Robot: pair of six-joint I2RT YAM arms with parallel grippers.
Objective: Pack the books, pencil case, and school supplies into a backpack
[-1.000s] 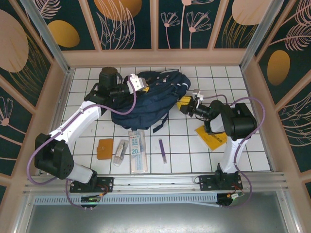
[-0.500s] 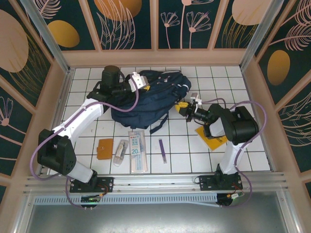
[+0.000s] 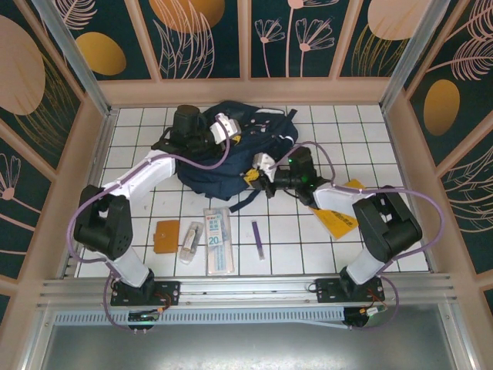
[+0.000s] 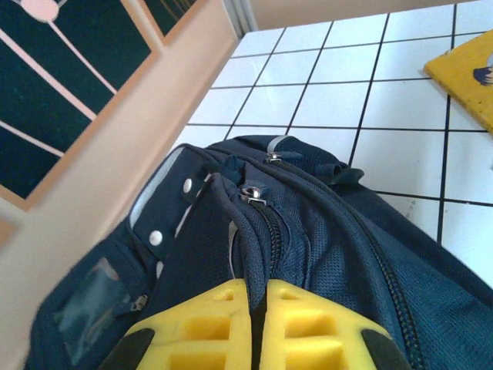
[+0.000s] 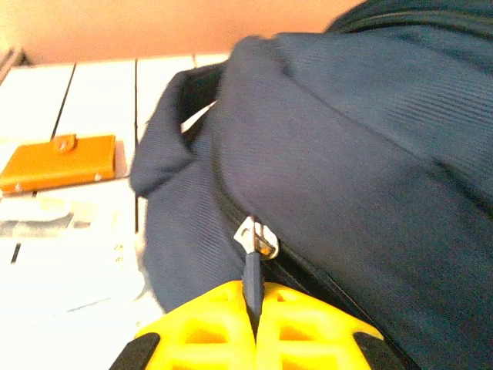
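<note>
From right to left, purple pen, clear "20" pack, small packet and orange-brown book lie loose on the table, yellow booklet at right. Our right hand clamps the zipper pull of the backpack; farther back our left hand pinches its top fabric. A skewed pull could slip the zipper pull free or drag the backpack.

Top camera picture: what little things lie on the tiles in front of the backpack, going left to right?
orange-brown book → small clear packet → long clear pack with the blue 20 → purple pen → yellow booklet
</note>
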